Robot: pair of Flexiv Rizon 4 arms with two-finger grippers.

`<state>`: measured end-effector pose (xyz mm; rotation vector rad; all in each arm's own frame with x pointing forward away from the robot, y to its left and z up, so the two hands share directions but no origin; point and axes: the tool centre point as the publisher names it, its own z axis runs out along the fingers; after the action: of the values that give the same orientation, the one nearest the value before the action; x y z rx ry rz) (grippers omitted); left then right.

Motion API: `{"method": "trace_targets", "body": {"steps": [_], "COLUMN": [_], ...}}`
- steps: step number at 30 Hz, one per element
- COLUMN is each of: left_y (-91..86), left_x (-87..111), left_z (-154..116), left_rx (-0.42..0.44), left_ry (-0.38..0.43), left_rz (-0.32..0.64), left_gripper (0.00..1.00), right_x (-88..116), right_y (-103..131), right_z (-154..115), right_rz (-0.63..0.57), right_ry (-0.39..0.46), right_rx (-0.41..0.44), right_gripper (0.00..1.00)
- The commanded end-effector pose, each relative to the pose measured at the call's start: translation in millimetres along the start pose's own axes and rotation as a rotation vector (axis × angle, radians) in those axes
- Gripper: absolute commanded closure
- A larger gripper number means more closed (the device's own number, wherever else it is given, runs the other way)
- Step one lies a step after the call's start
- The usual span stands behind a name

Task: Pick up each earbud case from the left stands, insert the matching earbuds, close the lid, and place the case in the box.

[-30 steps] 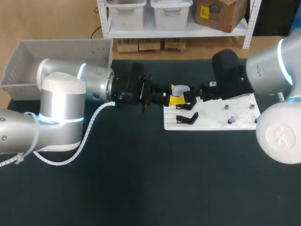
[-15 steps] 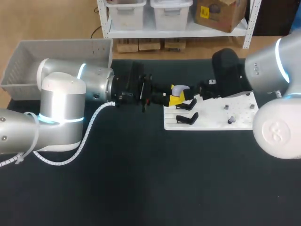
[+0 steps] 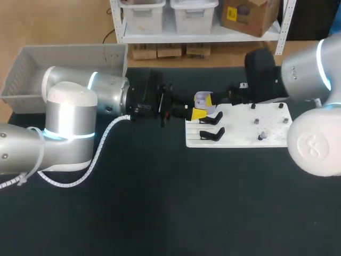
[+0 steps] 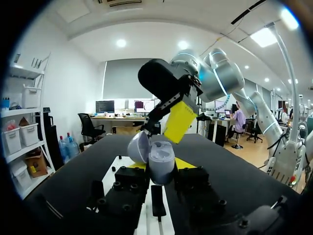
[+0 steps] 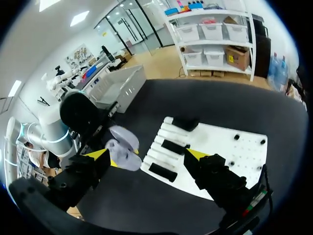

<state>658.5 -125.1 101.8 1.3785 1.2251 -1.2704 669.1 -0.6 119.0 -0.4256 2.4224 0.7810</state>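
**Head view with both wrist views.** Over the last second the right arm (image 3: 306, 74) has moved a little toward the far edge of the desk (image 3: 160, 202). Even so the right fingers (image 5: 100, 156), which were pressed close against the earbud case (image 3: 201, 99), still have one tip right beside it. The case itself has not shifted. It stays above the near end of the white board (image 3: 245, 136), lifted off the black stands (image 3: 212, 118), and the left arm (image 3: 101, 96) has kept its pose.

In the left wrist view the lid (image 4: 138, 147) is tilted back from the body, so we read the case as open. We take this to mean that the opening step is done and the earbuds come next. None shows inside the case, and the small dark pieces on the board are too small to name. The box (image 3: 32, 74) sits at the desk's far left corner, well apart from the case.

**Left fingers** (image 4: 186, 164): closed onto the lower body of the case from two sides, a yellow tip showing at each flank. The case is carried clear of the desk.

**Right fingers:** spread wide, with nothing between them. One yellow tip lies just beside the lid, and we cannot tell whether it touches.
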Motion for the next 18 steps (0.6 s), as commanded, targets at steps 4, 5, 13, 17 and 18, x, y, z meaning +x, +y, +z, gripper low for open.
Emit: {"method": "trace_targets", "body": {"steps": [4, 5, 13, 17, 18], "left_y": [-0.2, -0.2, -0.2, -0.2, -0.2], "left_x": [1.1, 1.1, 1.1, 1.1, 1.1], "left_z": [-0.3, -0.3, -0.3, -0.3, -0.3], "left_rx": [-0.002, -0.002, -0.002, -0.002, -0.002], "left_ry": [-0.003, -0.003, -0.003, -0.003, -0.003], "left_rz": [0.003, 0.003, 0.003, 0.003, 0.003], "left_gripper": [1.0, 1.0, 1.0, 1.0, 1.0], "right_x": [-6.1, -6.7, 8.0, 24.0, 28.9], "right_y": [3.3, 1.9, -22.9, -38.6, -42.7], "right_z": [-33.4, -40.4, -76.6, -87.6, -89.6], "right_rz": [-0.103, -0.115, -0.132, -0.087, -0.075], "right_ry": [-0.018, -0.017, 0.055, 0.108, 0.123], "right_rx": [0.181, 0.211, 0.365, 0.406, 0.412], "right_gripper": [0.0, 0.0, 0.0, 0.0, 0.0]}}
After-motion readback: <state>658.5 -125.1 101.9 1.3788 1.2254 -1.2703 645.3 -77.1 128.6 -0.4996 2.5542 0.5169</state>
